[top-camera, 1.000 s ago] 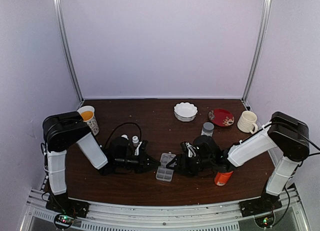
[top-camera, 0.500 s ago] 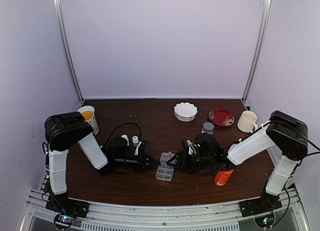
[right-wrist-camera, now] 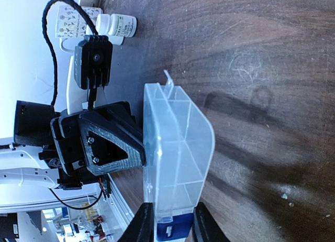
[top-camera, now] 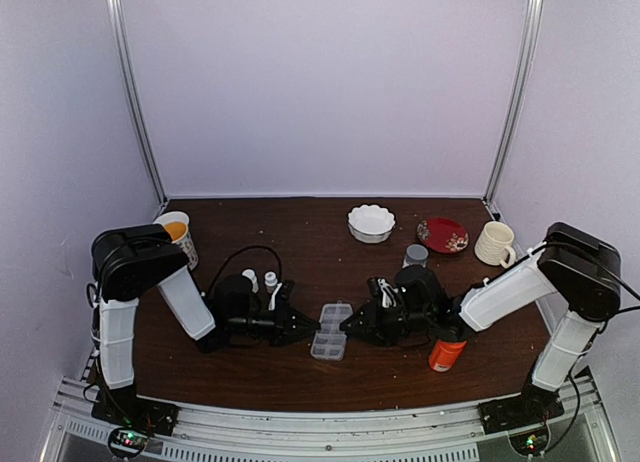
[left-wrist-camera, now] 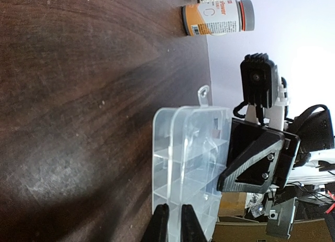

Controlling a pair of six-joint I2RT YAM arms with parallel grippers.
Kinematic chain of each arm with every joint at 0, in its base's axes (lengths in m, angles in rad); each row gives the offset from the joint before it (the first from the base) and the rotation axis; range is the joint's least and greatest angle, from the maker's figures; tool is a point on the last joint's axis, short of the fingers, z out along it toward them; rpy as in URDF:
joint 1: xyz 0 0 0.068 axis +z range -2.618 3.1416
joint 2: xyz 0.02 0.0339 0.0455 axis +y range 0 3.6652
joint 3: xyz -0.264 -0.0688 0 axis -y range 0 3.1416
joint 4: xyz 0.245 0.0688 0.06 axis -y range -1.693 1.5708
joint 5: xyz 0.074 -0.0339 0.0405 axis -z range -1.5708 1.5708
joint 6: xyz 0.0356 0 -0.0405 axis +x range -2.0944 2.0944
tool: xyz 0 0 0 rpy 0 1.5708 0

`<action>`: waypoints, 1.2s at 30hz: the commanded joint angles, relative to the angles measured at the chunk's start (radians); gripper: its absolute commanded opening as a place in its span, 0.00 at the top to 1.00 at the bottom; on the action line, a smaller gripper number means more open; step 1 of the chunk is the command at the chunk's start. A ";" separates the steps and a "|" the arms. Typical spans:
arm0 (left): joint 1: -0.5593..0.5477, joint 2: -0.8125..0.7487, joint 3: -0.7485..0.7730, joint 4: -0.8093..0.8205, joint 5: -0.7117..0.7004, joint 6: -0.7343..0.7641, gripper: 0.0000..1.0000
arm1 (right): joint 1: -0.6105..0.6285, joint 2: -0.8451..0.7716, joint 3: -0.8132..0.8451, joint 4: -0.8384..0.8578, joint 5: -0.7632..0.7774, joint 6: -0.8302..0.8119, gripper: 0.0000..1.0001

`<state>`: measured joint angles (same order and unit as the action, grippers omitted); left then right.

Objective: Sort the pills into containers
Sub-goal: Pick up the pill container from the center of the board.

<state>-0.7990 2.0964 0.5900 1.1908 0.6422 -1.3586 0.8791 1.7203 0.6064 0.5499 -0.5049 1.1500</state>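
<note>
Organizer box (top-camera: 330, 333) just off the table (top-camera: 300, 232), sandwiched between both grippers.
Right gripper (top-camera: 348, 325) fingers hug its end on both sides; left gripper (top-camera: 306, 328) fingers nearly together at its rim, can't tell if they're pinching it.

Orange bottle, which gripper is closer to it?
Right. The right gripper is beside the pill organizer on the orange bottle side; the left gripper is across the organizer, farther off.

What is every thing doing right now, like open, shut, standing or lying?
Pill box, just off the table, lid unclear.
Left gripper, nearly shut, seems pinched on box edge.
Right gripper, fingers straddle box end, grip unclear.
Orange bottle, upright, capped.
White bottles, upright, capped.
Mug, upright.
</note>
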 commanded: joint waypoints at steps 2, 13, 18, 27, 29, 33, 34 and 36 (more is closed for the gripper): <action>0.006 0.046 -0.034 -0.134 -0.041 0.015 1.00 | 0.001 -0.072 -0.004 0.069 -0.029 -0.007 0.78; 0.004 -0.096 -0.091 -0.016 -0.048 0.025 0.36 | -0.004 -0.170 0.018 -0.075 0.006 -0.086 0.81; 0.003 -0.129 -0.102 0.112 -0.028 -0.008 0.12 | -0.004 -0.255 0.017 -0.115 0.025 -0.117 0.82; -0.006 -0.270 -0.087 0.131 -0.005 0.031 0.06 | -0.005 -0.373 0.061 -0.239 0.051 -0.174 0.81; -0.012 -0.315 -0.073 0.089 0.001 0.057 0.08 | -0.005 -0.380 0.077 -0.261 0.046 -0.183 0.81; -0.028 -0.404 -0.026 -0.056 0.019 0.122 0.09 | -0.005 -0.399 0.106 -0.281 0.034 -0.196 0.81; -0.030 -0.422 -0.023 -0.082 0.012 0.133 0.08 | -0.005 -0.409 0.113 -0.293 0.038 -0.202 0.80; -0.031 -0.454 -0.019 -0.121 0.005 0.148 0.08 | -0.005 -0.427 0.119 -0.296 0.042 -0.211 0.80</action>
<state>-0.8211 1.7065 0.5415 1.1641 0.6365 -1.2881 0.8783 1.3396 0.6857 0.2794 -0.4740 0.9733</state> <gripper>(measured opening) 0.916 0.214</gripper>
